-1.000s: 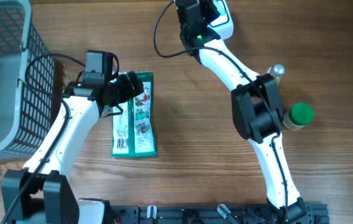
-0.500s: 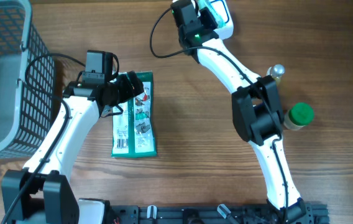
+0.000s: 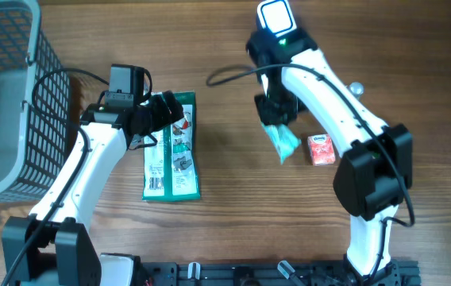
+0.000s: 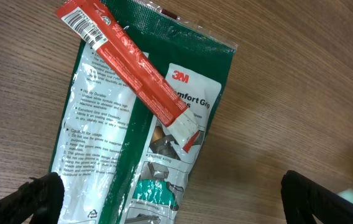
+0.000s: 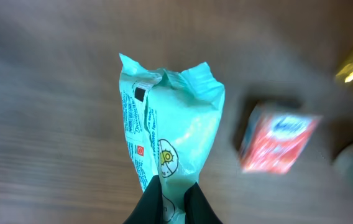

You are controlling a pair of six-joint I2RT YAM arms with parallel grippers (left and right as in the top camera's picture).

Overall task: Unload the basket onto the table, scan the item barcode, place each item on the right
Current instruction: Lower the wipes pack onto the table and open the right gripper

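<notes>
Placing step, I judge: the right gripper [image 5: 171, 190] grasps a teal pouch [image 5: 170, 137] beside the red box [image 5: 277, 143] and must next release it onto the table; the left gripper [image 4: 183, 199] hangs released over the green packet [image 4: 102, 149].

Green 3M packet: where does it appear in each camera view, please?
Overhead: the green 3M packet lies left of centre, lengthwise from top to bottom.
Left wrist: it fills the middle of the picture.
Right wrist: not in it.
Shared landmark: the wooden table, in all three views.
</notes>
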